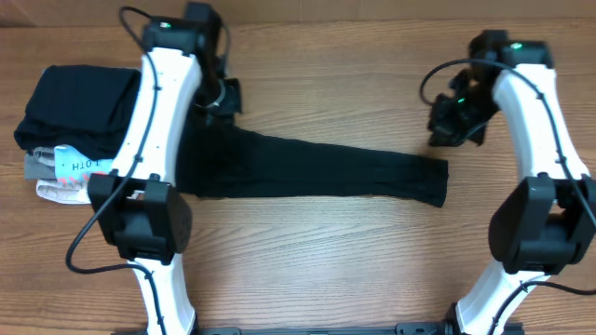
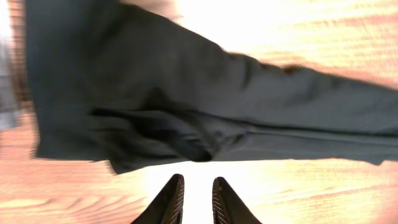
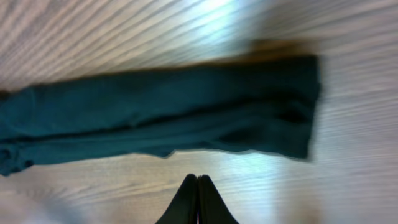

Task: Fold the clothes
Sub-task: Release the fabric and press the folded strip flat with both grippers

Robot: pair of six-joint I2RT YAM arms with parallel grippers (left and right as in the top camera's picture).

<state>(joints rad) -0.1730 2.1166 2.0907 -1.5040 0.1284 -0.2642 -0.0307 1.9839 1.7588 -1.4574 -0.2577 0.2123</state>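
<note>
Soft matt black cloth T-shirt (image 1: pixel 317 172); smooth wood-grain table (image 1: pixel 326 56); glossy white plastic arm casings (image 1: pixel 163 93).

T-shirt (image 1: pixel 307 169) black; table (image 1: pixel 326 56) light brown, wood grain; folded garment (image 1: pixel 79 166) pale blue-and-white, printed lettering.

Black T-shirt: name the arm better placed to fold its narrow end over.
Likely right: the right end effector hovers near the T-shirt's narrow end; the left end effector sits at the wide end.

Overhead looks straight down at the table (image 1: pixel 307 242); both wrist views, closer, share the black T-shirt (image 1: pixel 307 167).
</note>
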